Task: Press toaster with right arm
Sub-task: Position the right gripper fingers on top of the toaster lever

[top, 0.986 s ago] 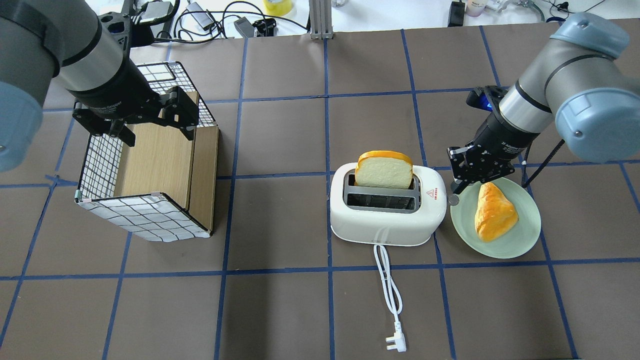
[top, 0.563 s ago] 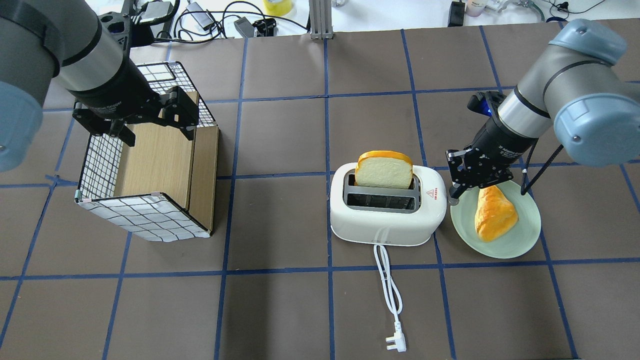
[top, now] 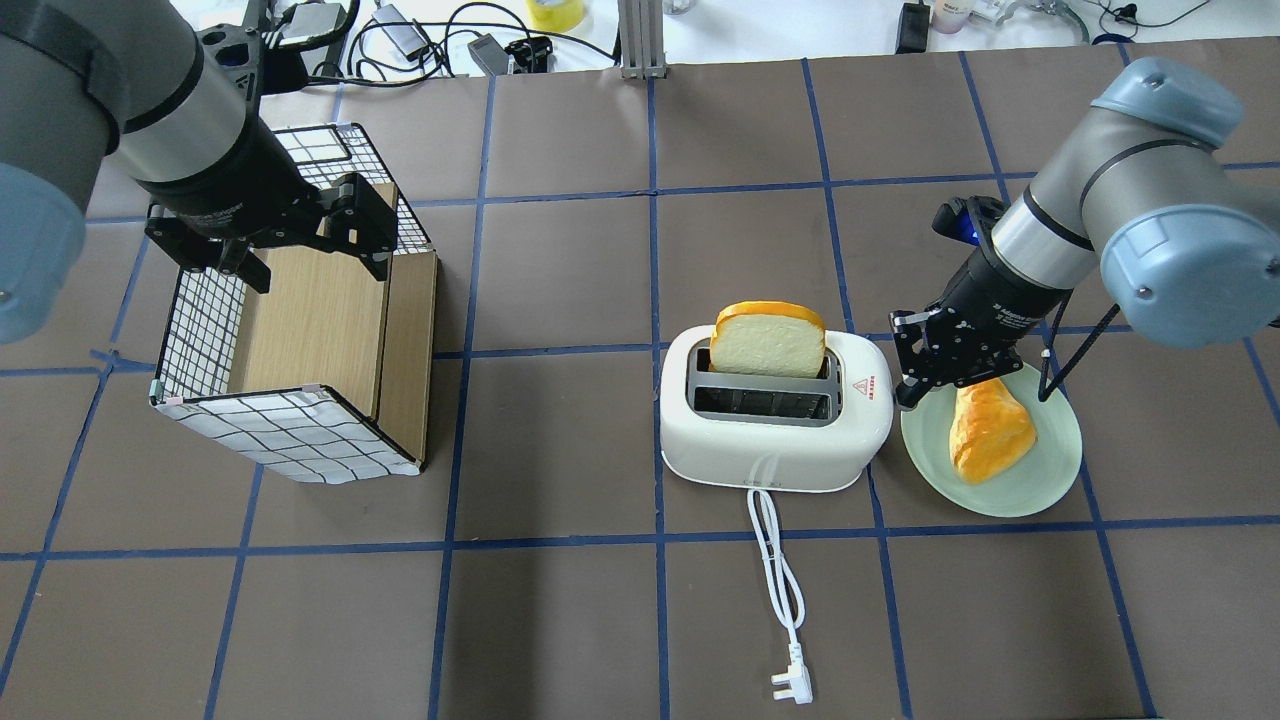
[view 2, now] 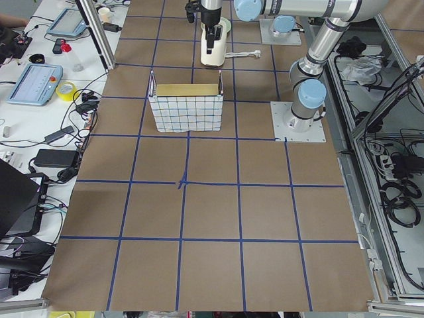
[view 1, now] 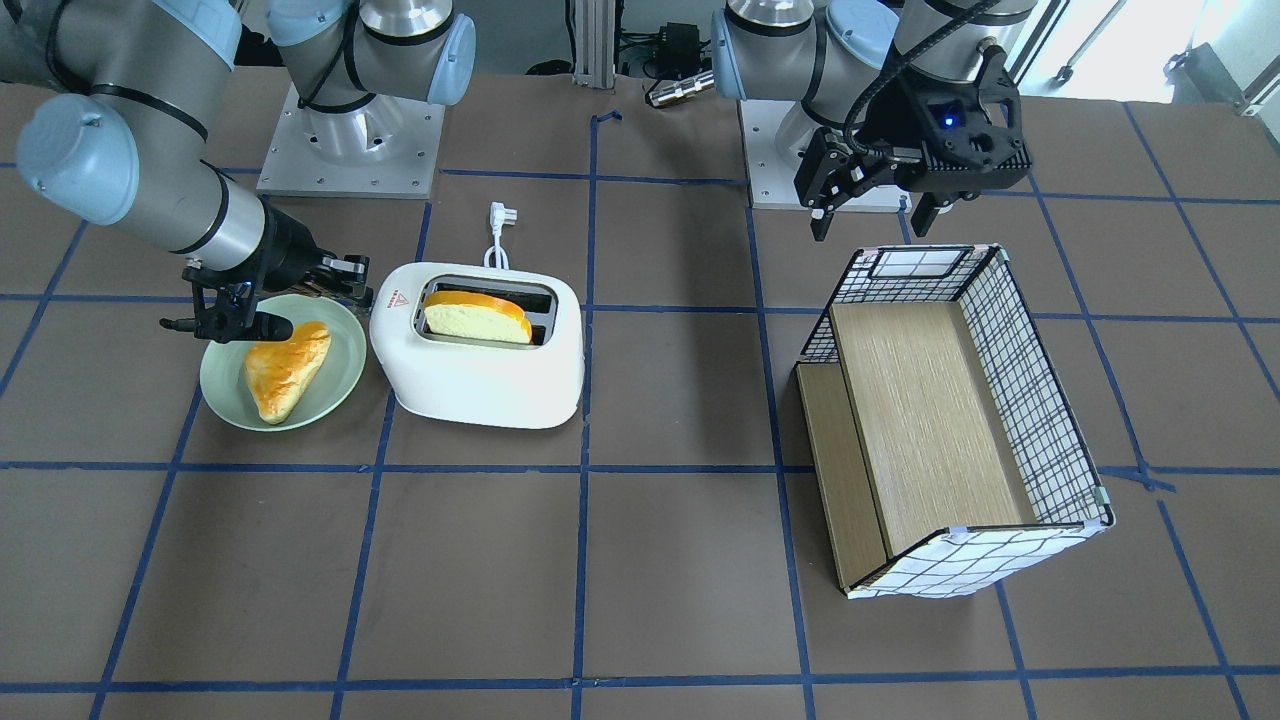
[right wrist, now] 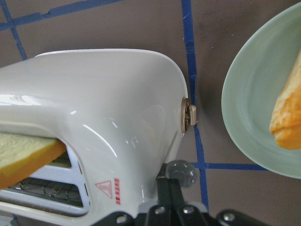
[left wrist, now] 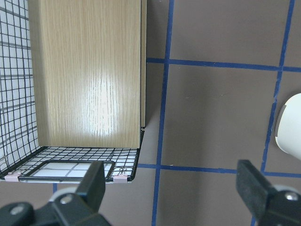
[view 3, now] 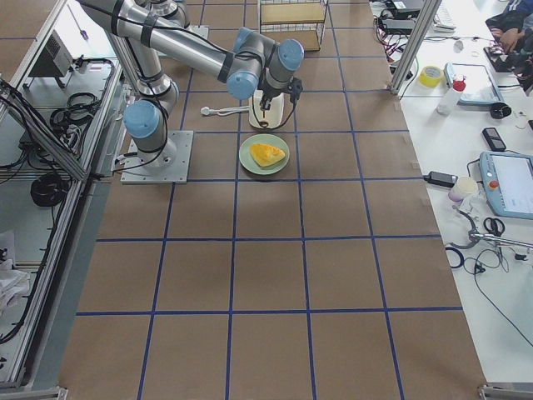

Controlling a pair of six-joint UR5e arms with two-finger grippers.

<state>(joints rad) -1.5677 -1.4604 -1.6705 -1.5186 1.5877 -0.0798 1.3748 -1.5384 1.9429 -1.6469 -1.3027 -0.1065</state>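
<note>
The white toaster stands mid-table with a bread slice sticking up from its far slot; it also shows in the front view and the right wrist view. My right gripper is shut and empty, with its tip at the toaster's right end. In the right wrist view the gripper sits right by the clear lever knob, below a gold dial. I cannot tell whether it touches the knob. My left gripper is open and empty above the grid-patterned box.
A pale green plate with an orange pastry lies just right of the toaster, under my right wrist. The white cord and plug run toward the near edge. Cables and tools lie along the far edge.
My right gripper has moved only slightly down, still at the toaster's right end, and now covers the lever knob in the overhead view. The bread slice and my left arm have not moved.
</note>
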